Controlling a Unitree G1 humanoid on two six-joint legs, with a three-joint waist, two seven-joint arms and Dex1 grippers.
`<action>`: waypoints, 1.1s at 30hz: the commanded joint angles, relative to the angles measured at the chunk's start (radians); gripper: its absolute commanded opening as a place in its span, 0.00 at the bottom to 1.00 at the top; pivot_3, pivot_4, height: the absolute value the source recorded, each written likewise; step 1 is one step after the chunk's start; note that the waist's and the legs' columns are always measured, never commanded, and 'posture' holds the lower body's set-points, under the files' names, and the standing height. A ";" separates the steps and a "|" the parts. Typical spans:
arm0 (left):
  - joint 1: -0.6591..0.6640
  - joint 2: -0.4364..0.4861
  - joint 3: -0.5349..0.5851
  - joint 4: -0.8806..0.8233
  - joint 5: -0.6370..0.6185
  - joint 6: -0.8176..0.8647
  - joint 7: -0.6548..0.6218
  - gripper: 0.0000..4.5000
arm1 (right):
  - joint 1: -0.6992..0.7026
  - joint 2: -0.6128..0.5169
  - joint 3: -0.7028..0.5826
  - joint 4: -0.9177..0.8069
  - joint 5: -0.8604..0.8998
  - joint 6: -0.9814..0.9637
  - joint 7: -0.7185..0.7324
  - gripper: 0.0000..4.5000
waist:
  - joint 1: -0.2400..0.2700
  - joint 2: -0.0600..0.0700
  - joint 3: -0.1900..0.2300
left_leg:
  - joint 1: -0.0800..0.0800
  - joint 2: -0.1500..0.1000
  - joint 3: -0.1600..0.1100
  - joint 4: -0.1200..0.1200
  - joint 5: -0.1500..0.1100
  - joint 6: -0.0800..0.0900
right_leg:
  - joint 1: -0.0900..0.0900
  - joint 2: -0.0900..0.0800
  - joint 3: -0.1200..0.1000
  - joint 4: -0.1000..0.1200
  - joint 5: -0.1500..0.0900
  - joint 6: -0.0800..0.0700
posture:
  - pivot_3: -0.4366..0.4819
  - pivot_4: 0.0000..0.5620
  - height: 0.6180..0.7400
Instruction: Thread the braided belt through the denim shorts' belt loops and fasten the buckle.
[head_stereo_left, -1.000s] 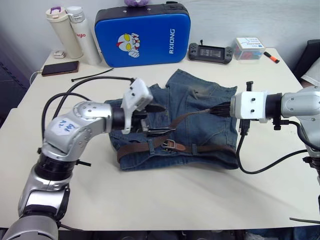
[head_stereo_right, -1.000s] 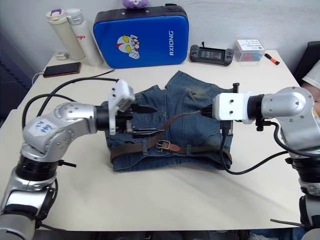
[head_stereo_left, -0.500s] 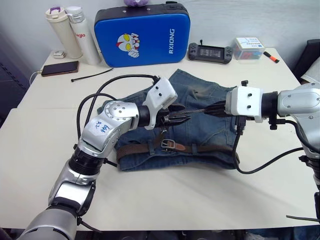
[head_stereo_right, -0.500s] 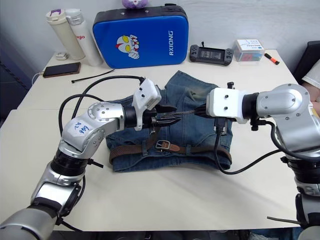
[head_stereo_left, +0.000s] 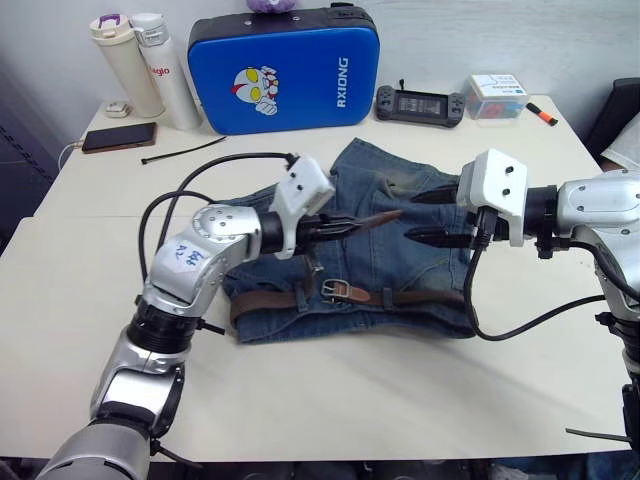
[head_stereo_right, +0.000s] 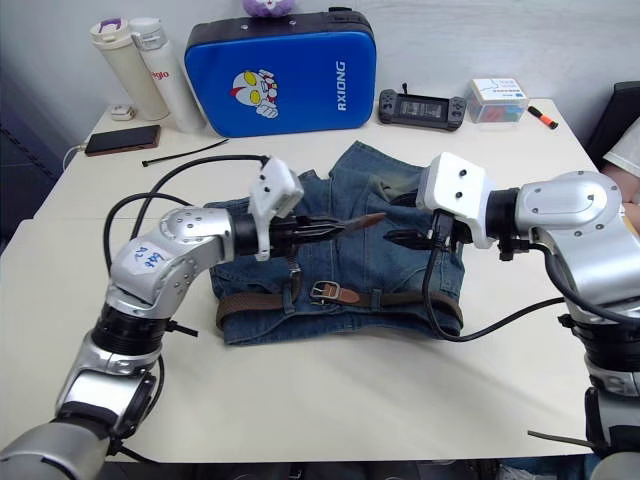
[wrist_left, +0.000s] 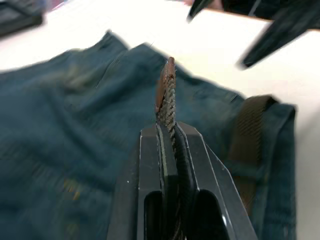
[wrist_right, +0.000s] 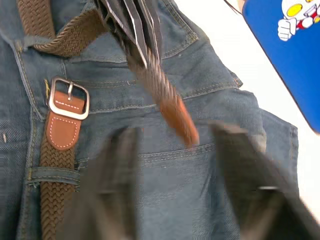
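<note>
White tabletop (head_stereo_left: 330, 400) carries the denim shorts (head_stereo_left: 400, 260) at its centre, with a blue case (head_stereo_left: 285, 70) standing at 12 o'clock from them. Along the waistband, at the shorts' 6 o'clock edge, the braided belt (head_stereo_left: 270, 298) lies threaded, its buckle (head_stereo_left: 338, 290) resting flat near the middle. Over the shorts, the left gripper (head_stereo_left: 335, 229) has its fingers clamped on the belt's free end, the leather tip poking out toward 3 o'clock. Just beyond that tip, the right gripper (head_stereo_left: 428, 216) hovers with its two fingers spread apart, touching nothing.
</note>
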 joint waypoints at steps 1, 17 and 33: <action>0.036 0.052 0.119 -0.009 -0.019 0.030 0.014 0.00 | 0.013 0.005 -0.046 -0.052 0.040 0.024 -0.018 1.00 | 0.000 0.000 0.000 | 0.000 0.000 0.000 0.000 0.000 0.000 | 0.000 0.000 0.000 0.000 0.000 0.000 | 0.48 0.27 0.48; 0.269 0.315 0.195 -0.107 -0.017 -0.026 -0.145 0.00 | 0.215 0.204 0.255 -0.084 -0.249 -0.178 -0.205 1.00 | 0.002 0.000 0.000 | 0.002 0.000 -0.001 -0.001 0.000 0.000 | 0.003 -0.001 0.002 -0.001 0.000 0.000 | 0.48 0.27 0.48; 0.214 0.300 0.155 -0.039 0.008 -0.080 -0.159 0.00 | 0.280 0.253 0.263 -0.102 -0.233 -0.103 -0.177 1.00 | -0.002 0.000 0.000 | 0.003 0.000 -0.002 -0.002 0.000 0.000 | 0.003 0.000 0.001 0.000 0.000 0.000 | 0.48 0.27 0.48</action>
